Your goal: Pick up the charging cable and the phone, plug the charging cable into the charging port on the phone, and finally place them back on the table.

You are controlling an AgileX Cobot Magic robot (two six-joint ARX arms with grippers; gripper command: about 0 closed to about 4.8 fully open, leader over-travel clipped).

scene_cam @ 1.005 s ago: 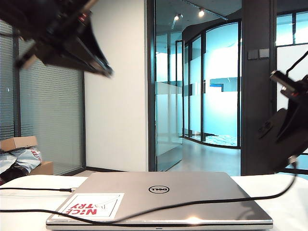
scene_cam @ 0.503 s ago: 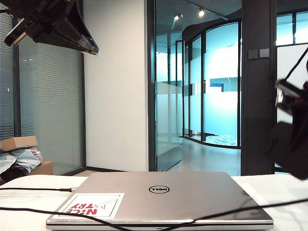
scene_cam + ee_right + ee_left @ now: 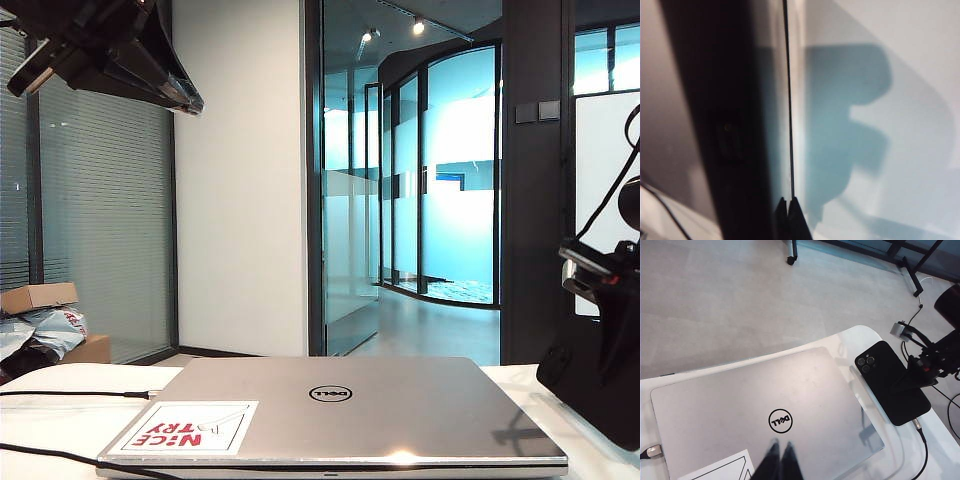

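Note:
The black phone is held tilted at the white table, camera side showing, just right of the laptop. The charging cable has its silvery plug against the phone's end opposite the camera bump; I cannot tell how deep it sits. My right gripper is low over the table beside the phone, shut on its edge. Its arm shows at the right edge. My left gripper hangs high over the laptop, shut and empty; its arm is at the upper left.
A closed silver Dell laptop fills the middle of the table. Another black cord with a dark tip lies left of it, and a cord crosses the front left corner. The table's rounded edge is just beyond the phone.
My right arm has sunk to the table at the right. The cable that draped across the laptop's front has slid off it. My left arm rose slightly to the upper left, then held.

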